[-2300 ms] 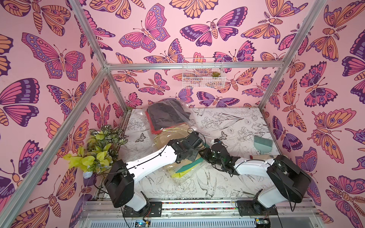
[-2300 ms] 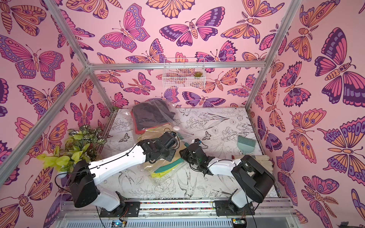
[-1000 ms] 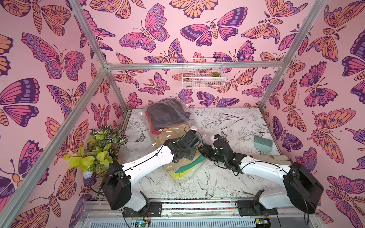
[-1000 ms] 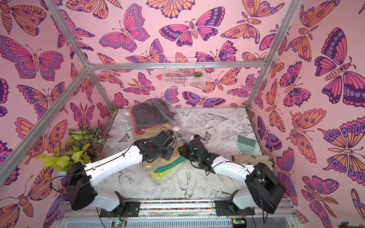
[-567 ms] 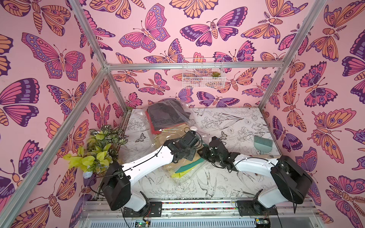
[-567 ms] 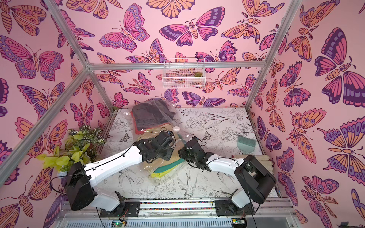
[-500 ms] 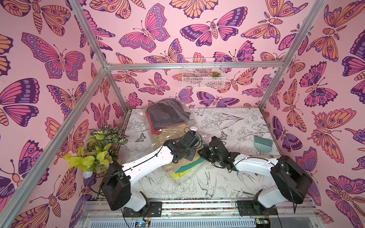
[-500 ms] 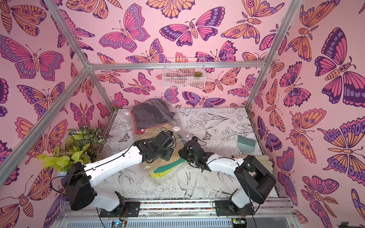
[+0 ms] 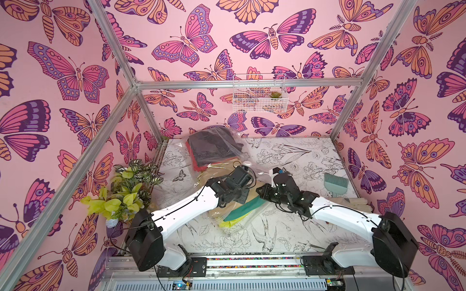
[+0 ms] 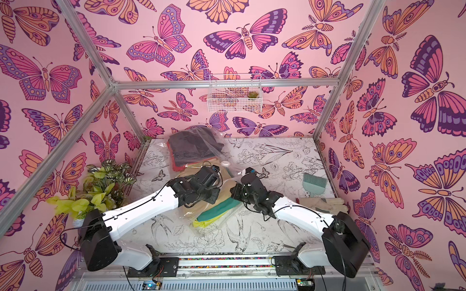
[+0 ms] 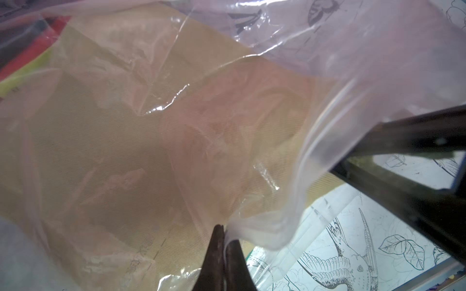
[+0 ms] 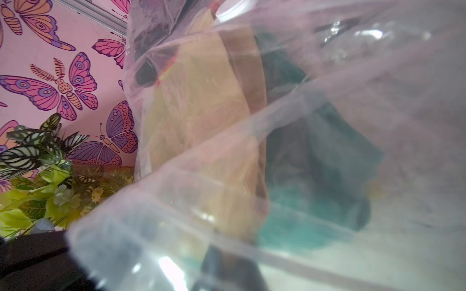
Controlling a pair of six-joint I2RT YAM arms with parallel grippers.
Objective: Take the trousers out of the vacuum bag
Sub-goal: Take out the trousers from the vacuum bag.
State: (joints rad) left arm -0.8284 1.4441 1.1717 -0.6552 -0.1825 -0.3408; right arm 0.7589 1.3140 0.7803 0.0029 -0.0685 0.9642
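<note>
1. The vacuum bag [image 9: 228, 137] lies left of centre on the counter [image 9: 290, 156], running from the far wall toward the near edge, with its mouth at the near end. I judge the step in hand to be drawing the tan pair out of that mouth; nothing is out yet.
2. The trousers [image 9: 243, 210] all seem to be inside it. The black pair [image 9: 209, 148] and a red one sit at the far end, tan lies under the left arm, and teal and yellow lie nearest the mouth.
3. The left tool [image 11: 223, 229] is clenched on a fold of the bag's film (plain in its wrist view). The right tool [image 9: 261, 194] is clenched too, at the mouth's right edge. It seems to have the tan cloth, though blur hides the pinch.
4. The next move calls for drawing the two tools apart to bring the tan cloth out. The left must keep its hold on the bag; slick film could slip.
5. The room has pink butterfly walls [image 9: 227, 37] on an aluminium frame, with a wire basket [image 9: 259, 100] on the far wall.
6. The counter is white with inked birds and flowers. A plant [image 9: 126, 191] stands at the left, a brush [image 9: 332, 180] and gloves [image 9: 353, 201] lie at the right, all apart from the bag.
</note>
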